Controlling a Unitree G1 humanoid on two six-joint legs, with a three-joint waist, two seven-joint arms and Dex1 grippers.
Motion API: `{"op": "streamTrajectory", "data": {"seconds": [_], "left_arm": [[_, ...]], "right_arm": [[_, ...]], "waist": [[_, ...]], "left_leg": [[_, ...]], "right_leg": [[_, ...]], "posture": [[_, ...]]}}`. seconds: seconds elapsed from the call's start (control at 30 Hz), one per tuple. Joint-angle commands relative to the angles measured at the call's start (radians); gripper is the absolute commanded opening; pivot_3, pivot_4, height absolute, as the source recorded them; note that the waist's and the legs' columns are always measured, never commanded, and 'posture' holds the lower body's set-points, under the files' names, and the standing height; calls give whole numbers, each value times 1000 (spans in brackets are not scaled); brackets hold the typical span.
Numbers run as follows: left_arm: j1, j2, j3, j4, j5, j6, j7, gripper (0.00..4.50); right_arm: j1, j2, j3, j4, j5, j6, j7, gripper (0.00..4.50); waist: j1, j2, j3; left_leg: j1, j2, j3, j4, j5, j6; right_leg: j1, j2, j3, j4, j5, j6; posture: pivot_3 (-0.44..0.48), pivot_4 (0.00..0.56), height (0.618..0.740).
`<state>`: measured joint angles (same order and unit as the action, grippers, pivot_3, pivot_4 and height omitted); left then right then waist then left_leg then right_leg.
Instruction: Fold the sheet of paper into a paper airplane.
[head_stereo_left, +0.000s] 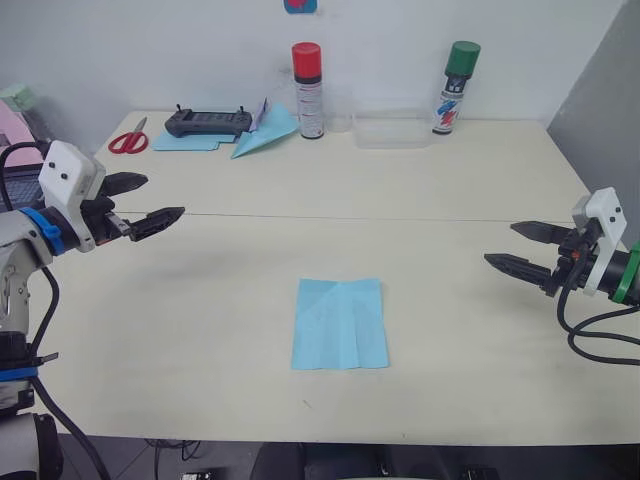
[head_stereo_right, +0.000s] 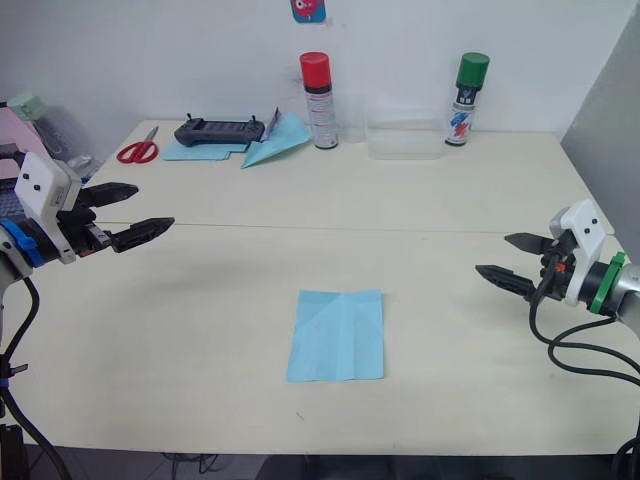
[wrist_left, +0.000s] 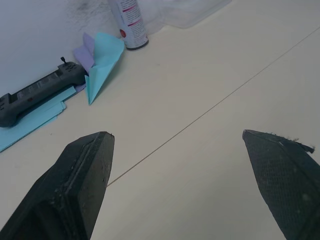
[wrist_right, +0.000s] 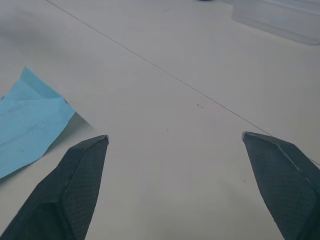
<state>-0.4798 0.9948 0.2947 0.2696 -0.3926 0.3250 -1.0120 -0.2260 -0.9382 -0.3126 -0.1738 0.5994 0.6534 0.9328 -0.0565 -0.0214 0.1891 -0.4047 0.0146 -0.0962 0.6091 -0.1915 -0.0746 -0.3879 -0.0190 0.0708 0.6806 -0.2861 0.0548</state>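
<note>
Head-cam layout, L to R. Left end effector (head_stereo_left: 150, 200) at approx. 9 o'clock of the tabletop (head_stereo_left: 450, 200), raised over the surface, fingers spread wide, holding nothing; tips point toward centre. Far edge, approx. 11 o'clock: red-handled scissors (head_stereo_left: 128, 140), then a black handheld controller (head_stereo_left: 208, 122) resting on a flat turquoise sheet (head_stereo_left: 185, 142), w/ a blue paper dart (head_stereo_left: 265, 132) just beside it, purple flap at its rear. At 12 o'clock, a red-capped spray can (head_stereo_left: 308, 90) upright, touching or nearly touching the dart's wing (cannot tell which); next, a clear plastic tray (head_stereo_left: 392, 130); then a green-capped spray can (head_stereo_left: 456, 88), upright. Sheet of paper (head_stereo_left: 340, 324): light blue, lying flat near centre toward 6 o'clock, crease lines visible, one corner slightly lifted in the right wrist view; well apart from both end effectors. Right end effector (head_stereo_left: 525, 248) at approx. 3 o'clock, fingers likewise wide apart & empty, tips aimed inward. A thin seam line (head_stereo_left: 350, 217) runs across the tabletop, L–R.
</note>
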Motion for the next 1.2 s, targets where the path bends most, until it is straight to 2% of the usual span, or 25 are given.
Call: {"op": "streamTrajectory", "data": {"seconds": [0.03, 0.27, 0.4, 0.53, 0.73, 0.87, 0.97, 1.07, 1.13, 1.2], "left_arm": [[-25, 8, -5, 12, 22, -33, -5, 4500], [-52, -17, -25, 41, 36, -37, 7, 4500], [-45, -1, -32, 24, 37, -29, -23, 4500], [-115, 5, -22, 58, 21, 6, -28, 4500], [-112, 15, -43, 53, 19, 47, -86, 4500], [-167, -42, -40, 8, -39, 128, -78, 4500], [-153, -95, -73, -119, -86, 152, -100, 4500], [-190, -177, -90, -263, -167, 257, -47, 3920], [-200, -231, -124, -357, -210, 313, -24, 3340], [-184, -279, -175, -435, -224, 339, -9, 2644]], "right_arm": [[-1, -15, -38, -23, 2, -1, -7, 4477], [-4, -41, -44, 15, -21, -27, 8, 4477], [7, -41, -36, -13, -23, -18, 6, 4477], [-18, -49, -22, 32, -36, -32, 28, 4477], [-3, -26, -36, -53, 2, 24, 1, 4477], [45, 19, -56, -81, 13, 41, -39, 4477], [49, 49, -8, -117, -7, 28, -60, 4477], [-23, 97, 37, -88, -33, -1, -102, 4500], [-59, 128, 73, -69, -50, -22, -106, 4500], [-79, 152, 117, -70, -75, -36, -117, 4100]], "waist": [[0, 0, 0], [0, 0, 0], [0, 0, 0], [0, 0, 0], [-3, 0, 0], [2, -1, 0], [6, -1, 0], [6, -1, 0], [5, -1, 0], [4, -1, 0]], "left_leg": [[0, 0, 0, 0, 0, 0], [0, 0, 0, 0, 0, 0], [0, 0, 0, 0, 0, 0], [0, 0, 0, 0, 0, 0], [0, 0, 0, 0, 0, 0], [-1, 0, -1, 0, 0, 0], [-1, -1, -1, 1, 0, 0], [-1, -1, -1, 2, 0, 0], [-1, -1, -2, 2, 0, 0], [-1, -1, -2, 2, 0, 0]], "right_leg": [[0, 0, 0, 0, 0, 0], [0, 0, 0, 0, 0, 0], [0, 0, 0, 0, 0, 0], [0, 0, 0, 0, 0, 0], [0, 0, 0, 0, 0, 0], [0, 1, -1, 0, 0, 0], [1, 0, -1, 0, 0, 0], [1, 0, -1, 0, 1, 1], [1, 0, -1, 0, 1, 2], [1, 0, -1, 0, 1, 2]], "posture": [[0, 150, 740], [0, 150, 740], [0, 150, 740], [0, 150, 740], [0, 150, 740], [0, 150, 740], [0, 150, 740], [0, 150, 740], [0, 150, 740], [0, 150, 740]]}}
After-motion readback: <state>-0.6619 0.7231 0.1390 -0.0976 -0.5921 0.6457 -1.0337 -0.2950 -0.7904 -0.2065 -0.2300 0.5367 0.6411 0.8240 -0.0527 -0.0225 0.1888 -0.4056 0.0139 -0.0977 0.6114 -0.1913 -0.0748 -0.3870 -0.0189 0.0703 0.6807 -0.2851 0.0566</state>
